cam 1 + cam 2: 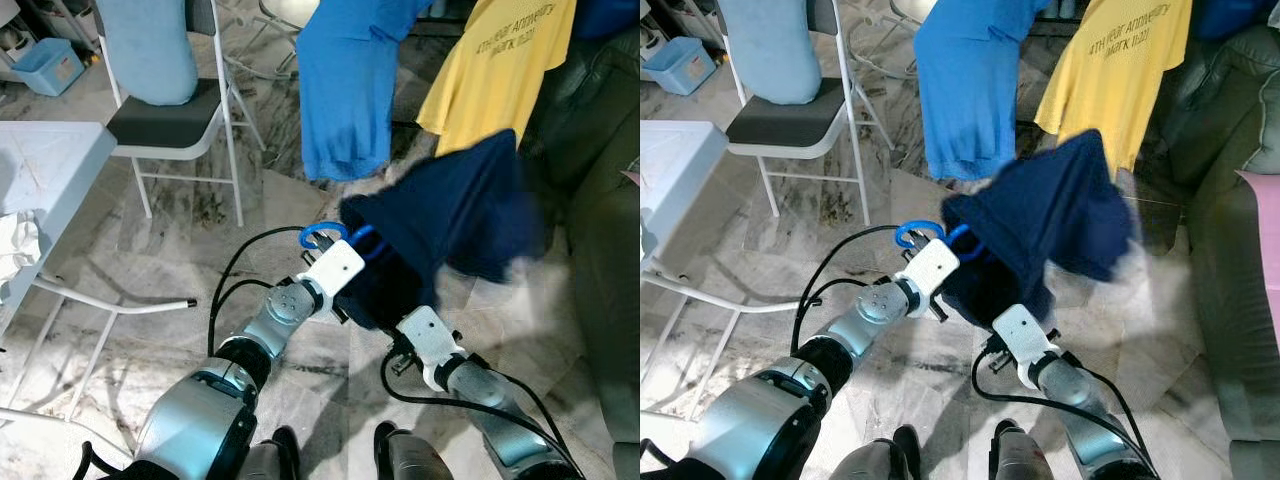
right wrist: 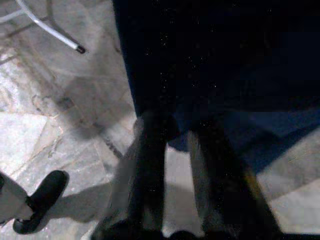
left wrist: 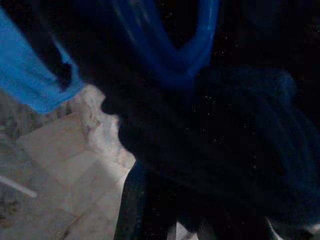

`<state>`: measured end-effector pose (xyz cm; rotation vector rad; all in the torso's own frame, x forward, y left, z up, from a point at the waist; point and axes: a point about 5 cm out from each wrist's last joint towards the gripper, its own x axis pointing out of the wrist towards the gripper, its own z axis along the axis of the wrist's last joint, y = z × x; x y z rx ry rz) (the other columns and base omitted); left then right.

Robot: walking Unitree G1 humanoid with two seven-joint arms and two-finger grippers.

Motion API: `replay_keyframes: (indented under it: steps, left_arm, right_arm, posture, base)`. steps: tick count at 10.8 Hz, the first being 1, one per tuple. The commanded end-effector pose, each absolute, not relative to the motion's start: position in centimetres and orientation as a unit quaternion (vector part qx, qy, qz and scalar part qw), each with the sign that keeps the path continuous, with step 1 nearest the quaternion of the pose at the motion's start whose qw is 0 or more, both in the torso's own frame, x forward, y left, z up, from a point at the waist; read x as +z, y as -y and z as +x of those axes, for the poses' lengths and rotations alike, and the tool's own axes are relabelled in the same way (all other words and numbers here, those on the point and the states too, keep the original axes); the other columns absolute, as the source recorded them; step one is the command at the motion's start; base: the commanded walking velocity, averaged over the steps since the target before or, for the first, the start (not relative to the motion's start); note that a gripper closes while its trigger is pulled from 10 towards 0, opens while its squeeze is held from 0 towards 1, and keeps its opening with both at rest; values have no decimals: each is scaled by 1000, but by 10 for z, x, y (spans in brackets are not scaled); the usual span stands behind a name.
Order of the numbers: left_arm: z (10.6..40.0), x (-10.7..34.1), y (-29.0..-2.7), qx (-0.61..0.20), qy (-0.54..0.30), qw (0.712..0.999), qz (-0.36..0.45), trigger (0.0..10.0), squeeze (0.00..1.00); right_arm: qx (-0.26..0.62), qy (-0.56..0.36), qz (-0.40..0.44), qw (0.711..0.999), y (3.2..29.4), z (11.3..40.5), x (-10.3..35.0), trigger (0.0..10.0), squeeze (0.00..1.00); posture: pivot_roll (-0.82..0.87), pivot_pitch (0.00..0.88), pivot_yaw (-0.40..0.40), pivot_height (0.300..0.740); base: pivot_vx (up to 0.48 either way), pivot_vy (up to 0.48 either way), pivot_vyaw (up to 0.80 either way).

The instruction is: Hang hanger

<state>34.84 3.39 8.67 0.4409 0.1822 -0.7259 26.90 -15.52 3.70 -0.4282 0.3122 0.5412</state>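
Observation:
A dark navy garment (image 1: 460,210) hangs in the air on a blue plastic hanger, whose hook (image 1: 322,236) sticks out at its left end. My left gripper (image 1: 352,258) holds the hanger just past its white wrist block, with its fingers at the hook beside the cloth. In the left wrist view the blue hanger loop (image 3: 192,55) sits above dark fabric. My right gripper (image 2: 182,132) reaches up from below to the garment's lower edge. Its two fingers (image 2: 150,165) stand slightly apart with floor showing between them.
A blue shirt (image 1: 345,90) and a yellow T-shirt (image 1: 500,70) hang straight ahead. A white folding chair (image 1: 165,120) with a pale blue cushion stands at the left. A white table (image 1: 40,160) is at the far left and a dark sofa (image 1: 600,260) at the right. The floor is marble.

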Motion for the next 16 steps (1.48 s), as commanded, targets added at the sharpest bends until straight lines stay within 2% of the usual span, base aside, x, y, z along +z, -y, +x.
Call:
replay_keyframes:
  steps: [1, 3, 4, 7, 8, 12, 14, 16]
  left_arm:
    - [355, 95, -39, -335, -78, 915, 210, 10000, 0]
    - [359, 97, -45, -316, -78, 921, 214, 10000, 0]
    - [361, 98, -50, -298, -79, 925, 220, 10000, 0]
    - [366, 101, -61, -271, -76, 931, 234, 10000, 0]
    - [367, 101, -66, -269, -74, 927, 252, 10000, 0]
    - [361, 88, -83, -302, -78, 886, 343, 10000, 0]
    - [356, 81, -87, -322, -77, 858, 392, 10000, 0]
    - [353, 76, -88, -333, -80, 843, 415, 10000, 0]
  right_arm:
    - [274, -163, -211, 924, 156, 262, 32, 10000, 1000]
    - [231, -97, -265, 931, 166, 269, 48, 10000, 1000]
    - [231, -58, -256, 937, 167, 272, 63, 10000, 1000]
    - [321, -39, -292, 900, 170, 260, 86, 10000, 1000]
    - [331, -31, -320, 887, 180, 258, 104, 10000, 1000]
    - [308, 40, -407, 859, 198, 270, 169, 10000, 1000]
    - [324, 64, -441, 834, 192, 273, 192, 10000, 1000]
    - [340, 87, -456, 818, 183, 277, 209, 10000, 1000]
  posture:
    - [-250, 235, 127, 740]
    - [-253, 234, 129, 740]
    - [-252, 234, 131, 740]
    - [-250, 235, 136, 740]
    - [-252, 235, 137, 740]
    - [-260, 246, 140, 740]
    - [-254, 246, 138, 740]
    - [-253, 246, 140, 740]
  base:
    - [0, 0, 0]
    - [0, 0, 0]
    - [0, 0, 0]
    - [0, 0, 0]
    - [0, 0, 0]
    - [0, 0, 0]
    - [0, 0, 0]
    - [0, 0, 0]
